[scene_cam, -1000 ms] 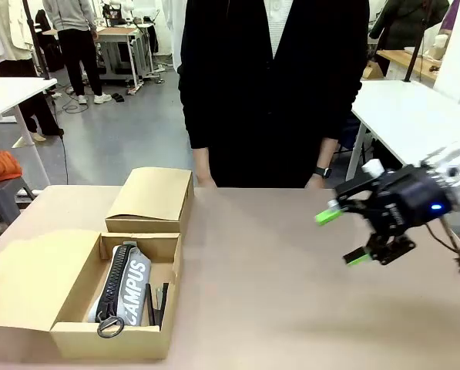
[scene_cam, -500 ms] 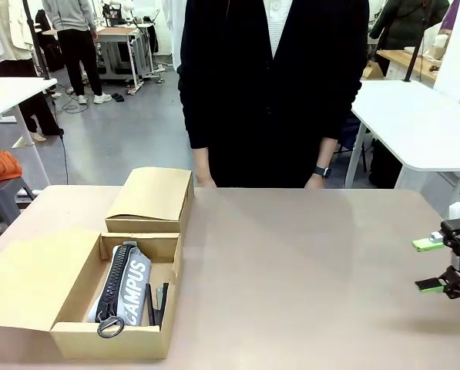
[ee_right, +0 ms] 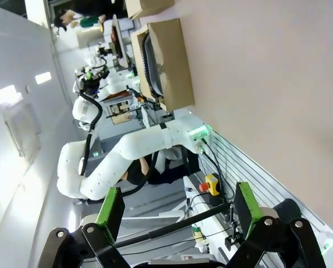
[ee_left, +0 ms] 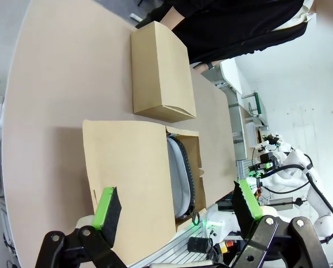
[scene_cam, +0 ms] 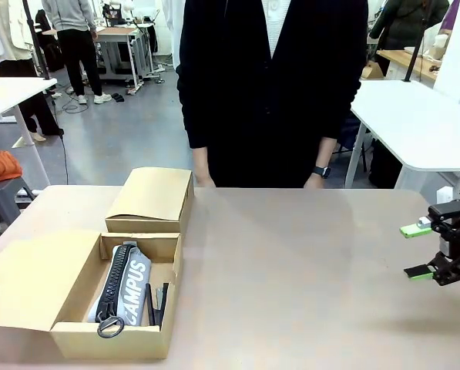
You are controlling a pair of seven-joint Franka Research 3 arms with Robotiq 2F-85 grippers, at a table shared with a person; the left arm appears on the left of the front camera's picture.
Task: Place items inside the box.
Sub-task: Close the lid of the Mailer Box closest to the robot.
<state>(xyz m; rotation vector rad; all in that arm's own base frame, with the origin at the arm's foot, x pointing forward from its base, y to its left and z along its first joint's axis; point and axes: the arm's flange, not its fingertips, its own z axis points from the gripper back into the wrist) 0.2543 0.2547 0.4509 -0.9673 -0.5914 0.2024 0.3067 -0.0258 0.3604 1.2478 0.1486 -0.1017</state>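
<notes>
My right claw and left claw: both released, empty. Pouch in box looks soft, light; I'd pinch it mid-body.

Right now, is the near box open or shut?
Open: the box has its lid lying flat beside it, and a grey pouch shows inside.

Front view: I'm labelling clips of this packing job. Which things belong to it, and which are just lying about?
Part of the job:
- open brown cardboard box
- grey "CAMPUS" zip pencil pouch inside it
- slim black items beside the pouch
- right claw, open and empty

Lying about:
- closed brown cardboard box behind the open one
- orange cloth on the far-left grey stool
</notes>
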